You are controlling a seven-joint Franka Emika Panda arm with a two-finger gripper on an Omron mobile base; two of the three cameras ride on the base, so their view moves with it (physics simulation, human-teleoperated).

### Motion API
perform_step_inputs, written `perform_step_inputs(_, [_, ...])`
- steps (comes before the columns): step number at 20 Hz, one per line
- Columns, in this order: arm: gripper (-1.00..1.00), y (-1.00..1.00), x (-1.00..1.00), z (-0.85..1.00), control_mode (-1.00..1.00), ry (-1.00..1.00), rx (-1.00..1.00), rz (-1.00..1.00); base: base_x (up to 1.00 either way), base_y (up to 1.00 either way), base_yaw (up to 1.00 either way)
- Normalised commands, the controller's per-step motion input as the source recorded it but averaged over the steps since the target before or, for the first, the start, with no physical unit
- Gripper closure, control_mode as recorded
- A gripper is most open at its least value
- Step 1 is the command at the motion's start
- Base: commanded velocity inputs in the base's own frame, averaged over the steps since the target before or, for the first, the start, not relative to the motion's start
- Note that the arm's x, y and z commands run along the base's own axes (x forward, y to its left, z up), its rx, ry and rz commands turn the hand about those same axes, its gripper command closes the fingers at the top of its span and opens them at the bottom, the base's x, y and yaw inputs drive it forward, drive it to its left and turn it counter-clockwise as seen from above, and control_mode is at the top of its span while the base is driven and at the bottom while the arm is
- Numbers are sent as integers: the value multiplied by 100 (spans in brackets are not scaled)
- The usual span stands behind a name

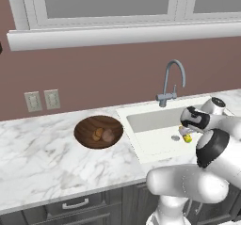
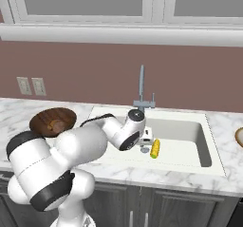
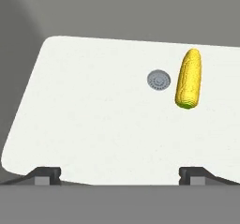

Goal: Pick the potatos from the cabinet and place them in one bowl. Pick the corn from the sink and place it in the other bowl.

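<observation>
Hand view shows the gripper (image 3: pixel 120 174) open above the sink (image 3: pixel 84 124); centre it over the corn (image 3: pixel 189 78) beside the drain (image 3: pixel 159 80), then descend.

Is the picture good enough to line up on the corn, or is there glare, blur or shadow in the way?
Hand view: corn sharp, evenly lit on the white sink floor beside the drain, no glare. Right base view: corn clear, with a faint shadow. Left base view: the arm's wrist covers most of the corn.
</observation>
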Motion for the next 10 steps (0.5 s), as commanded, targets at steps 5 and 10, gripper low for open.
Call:
perform_step_inputs(5, [-100, -48, 61, -1, -100, 0, 0, 0, 0, 0, 0])
perform_step_inputs(10, [-100, -31, 23, -1, -100, 4, 0, 0, 0, 0, 0])
